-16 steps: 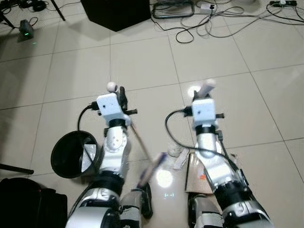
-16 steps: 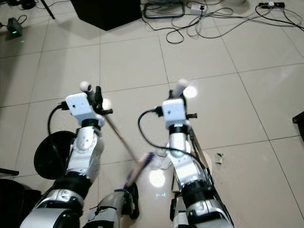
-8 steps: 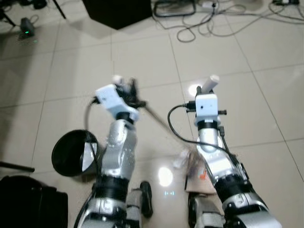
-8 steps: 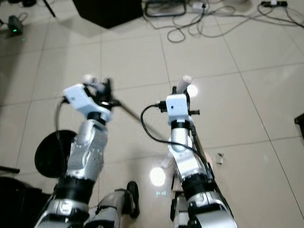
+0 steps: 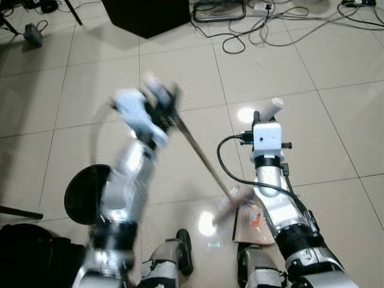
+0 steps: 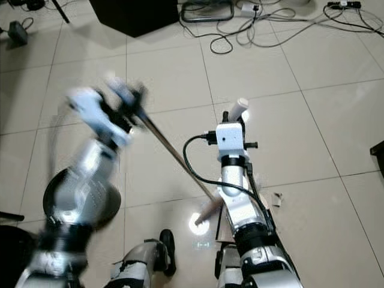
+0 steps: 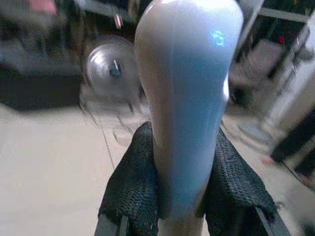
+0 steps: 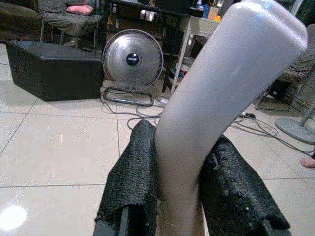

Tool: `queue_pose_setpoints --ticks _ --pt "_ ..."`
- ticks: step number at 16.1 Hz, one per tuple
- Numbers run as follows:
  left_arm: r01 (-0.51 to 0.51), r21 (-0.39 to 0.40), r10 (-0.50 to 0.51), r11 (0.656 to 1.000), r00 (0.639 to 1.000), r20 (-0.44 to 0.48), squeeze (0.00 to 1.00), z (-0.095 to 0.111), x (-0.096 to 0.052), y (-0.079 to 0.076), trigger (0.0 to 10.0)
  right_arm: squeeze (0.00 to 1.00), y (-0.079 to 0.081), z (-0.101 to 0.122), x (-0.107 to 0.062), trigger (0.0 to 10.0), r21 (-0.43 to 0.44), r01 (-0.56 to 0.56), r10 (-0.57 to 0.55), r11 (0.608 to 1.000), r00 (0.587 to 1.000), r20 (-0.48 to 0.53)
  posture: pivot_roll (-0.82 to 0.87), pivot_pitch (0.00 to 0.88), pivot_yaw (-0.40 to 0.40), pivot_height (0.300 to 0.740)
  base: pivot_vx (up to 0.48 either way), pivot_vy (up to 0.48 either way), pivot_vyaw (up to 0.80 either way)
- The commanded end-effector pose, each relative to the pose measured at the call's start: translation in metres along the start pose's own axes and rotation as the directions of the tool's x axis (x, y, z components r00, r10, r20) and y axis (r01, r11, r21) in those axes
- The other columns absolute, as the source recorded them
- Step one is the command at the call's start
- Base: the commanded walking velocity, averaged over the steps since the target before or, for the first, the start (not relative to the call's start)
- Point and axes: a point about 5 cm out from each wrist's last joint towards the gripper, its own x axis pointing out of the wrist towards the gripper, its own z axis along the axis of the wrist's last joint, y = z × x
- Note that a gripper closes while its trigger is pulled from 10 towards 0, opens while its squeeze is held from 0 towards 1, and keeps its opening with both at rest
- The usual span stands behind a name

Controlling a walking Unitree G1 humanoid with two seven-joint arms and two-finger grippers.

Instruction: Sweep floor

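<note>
Your left claw point(image 7: 179, 196) clenches the broom handle point(image 5: 201, 157) high, slanting its head toward the scraps point(image 6: 277, 200); right claw point(image 8: 187, 196) grips the dustpan handle point(image 8: 226, 93), pan point(image 5: 247, 225) grounded to receive.

left hand point(image 7: 179, 196) gripping pale handle point(image 7: 187, 88) (blurred)

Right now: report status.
Left gripper shut on broom handle, mid-swing, blurred. Right gripper shut on dustpan handle. Black bin beside left arm.

Bright, even room light; a glare spot point(image 5: 207, 223) shines on the glossy floor point(image 5: 336, 120). The left arm point(image 5: 129, 174) smears with motion blur; the left wrist view is soft.
</note>
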Motion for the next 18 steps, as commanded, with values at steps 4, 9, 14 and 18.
queue_pose_setpoints --ticks 4,9,14,18 --pt "-0.021 0.091 0.015 0.996 0.998 0.061 0.00 0.005 0.006 0.009 10.0 0.00 0.006 -0.026 -0.020 10.0 0.035 -0.026 0.030 0.999 0.990 -0.138 0.10 0.303 0.135 0.740 0.000 0.000 0.00" --pt "0.064 0.199 -0.045 0.978 0.994 -0.101 0.00 -0.064 -0.004 -0.024 10.0 0.00 0.011 -0.022 -0.023 10.0 0.047 -0.041 0.047 0.998 0.991 -0.125 0.08 0.312 0.128 0.740 0.000 0.000 0.00" --pt "0.046 0.075 -0.036 0.996 0.991 -0.127 0.00 -0.089 -0.017 -0.049 10.0 0.00 0.012 -0.021 -0.023 10.0 0.050 -0.051 0.057 0.997 0.990 -0.126 0.08 0.309 0.127 0.740 0.000 0.000 0.00" --pt "0.020 -0.069 -0.024 0.997 0.998 -0.056 0.00 -0.075 -0.016 -0.058 10.0 0.00 0.014 -0.022 -0.024 10.0 0.056 -0.063 0.070 0.996 0.988 -0.135 0.08 0.298 0.126 0.740 0.000 0.000 0.00"
